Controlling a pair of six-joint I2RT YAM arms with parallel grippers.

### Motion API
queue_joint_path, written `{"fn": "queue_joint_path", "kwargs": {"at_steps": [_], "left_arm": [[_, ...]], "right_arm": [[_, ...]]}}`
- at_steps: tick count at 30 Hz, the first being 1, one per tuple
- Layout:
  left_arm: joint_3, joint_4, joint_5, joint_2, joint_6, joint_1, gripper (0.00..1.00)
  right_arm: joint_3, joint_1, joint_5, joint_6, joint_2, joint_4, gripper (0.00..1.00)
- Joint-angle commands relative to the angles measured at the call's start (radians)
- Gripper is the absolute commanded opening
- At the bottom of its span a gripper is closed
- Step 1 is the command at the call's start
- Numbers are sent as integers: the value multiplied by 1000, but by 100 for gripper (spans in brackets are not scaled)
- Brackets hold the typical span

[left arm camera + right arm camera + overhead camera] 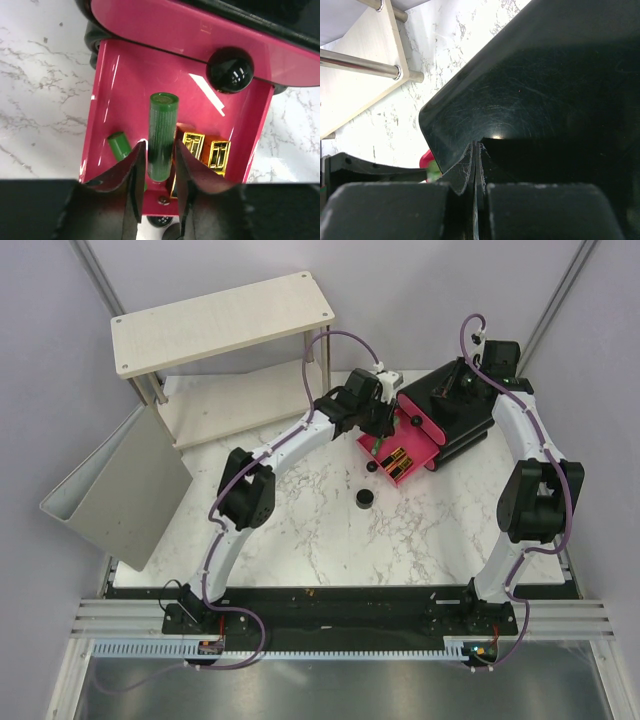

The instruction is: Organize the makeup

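Observation:
The black box has a pink drawer pulled out. A green tube stands in the drawer between the parted fingers of my left gripper, with a thin gap on its left side, and its lower end is blurred. A second green tube lies to its left. Black-and-gold cases lie to its right. The round black jar sits on the marble in front of the drawer. My right gripper is shut, holding nothing, its tips against the box's top.
A pale wooden two-level shelf stands at the back left. A grey bin lies tipped at the left edge. The drawer above has a round black knob. The left arm reaches across the table's middle.

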Motion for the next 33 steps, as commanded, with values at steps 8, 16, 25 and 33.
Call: {"fn": "queue_joint_path", "kwargs": {"at_steps": [8, 16, 25, 33], "left_arm": [[62, 60, 29, -8, -22, -14, 49], [-285, 185, -9, -292, 76, 12, 48], [-854, 386, 70, -518, 134, 40, 53], [-789, 402, 120, -403, 107, 28, 54]], "right_arm": [[-29, -2, 32, -12, 42, -118, 0], [-29, -2, 32, -12, 43, -118, 0], [-29, -4, 32, -14, 42, -118, 0], [-32, -2, 23, -12, 43, -117, 0]]}}
